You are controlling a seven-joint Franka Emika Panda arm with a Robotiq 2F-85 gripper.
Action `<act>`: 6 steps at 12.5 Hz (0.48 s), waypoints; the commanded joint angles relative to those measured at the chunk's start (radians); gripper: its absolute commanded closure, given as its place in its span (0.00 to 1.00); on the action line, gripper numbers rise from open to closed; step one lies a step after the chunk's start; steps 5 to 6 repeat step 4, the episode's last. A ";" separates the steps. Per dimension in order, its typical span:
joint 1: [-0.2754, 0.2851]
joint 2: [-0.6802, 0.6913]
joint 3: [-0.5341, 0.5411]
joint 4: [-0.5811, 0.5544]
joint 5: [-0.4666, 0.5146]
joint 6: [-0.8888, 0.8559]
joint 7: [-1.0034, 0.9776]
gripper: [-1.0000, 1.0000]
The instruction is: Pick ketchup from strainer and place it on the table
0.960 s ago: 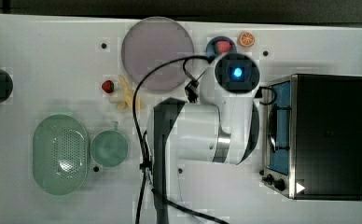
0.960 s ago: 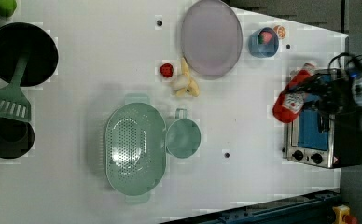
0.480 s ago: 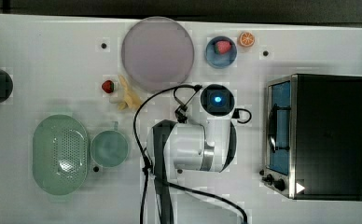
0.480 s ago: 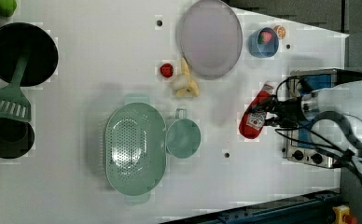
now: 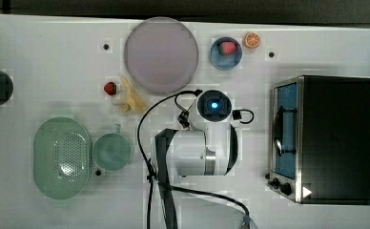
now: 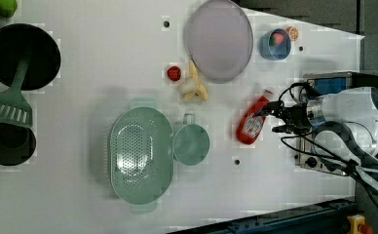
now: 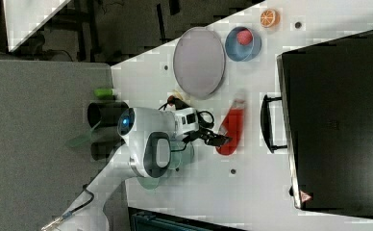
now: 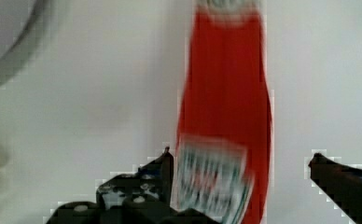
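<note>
The ketchup (image 6: 251, 122) is a red bottle on the white table (image 6: 80, 73), its white cap pointing toward the blue bowl. It looks blurred in the wrist view, where the ketchup (image 8: 226, 102) sits between my fingers with a clear gap on one side. My gripper (image 6: 271, 120) is open around the bottle's base end, also seen as my gripper (image 8: 240, 158) and my gripper (image 7: 218, 138) beside the ketchup (image 7: 232, 126). The mint-green strainer (image 5: 61, 157) stands far off at the top view's left with nothing in it. In the top view my arm covers the bottle.
A teal cup (image 5: 111, 151) touches the strainer. A grey plate (image 5: 160, 55), a banana (image 5: 128, 98) and a strawberry (image 5: 109, 88) lie past the arm. A toaster oven (image 5: 326, 138) stands close at the top view's right. Black pots and a green spatula (image 6: 9, 105) are at the left view's left.
The arm carried the ketchup from beside the oven toward the left view's left and down to the table. The fingers have spread apart from the bottle.
</note>
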 commanded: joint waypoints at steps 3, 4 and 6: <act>-0.001 -0.176 0.040 0.110 0.070 -0.054 0.026 0.00; 0.000 -0.202 0.046 0.141 0.088 -0.113 0.042 0.00; 0.000 -0.202 0.046 0.141 0.088 -0.113 0.042 0.00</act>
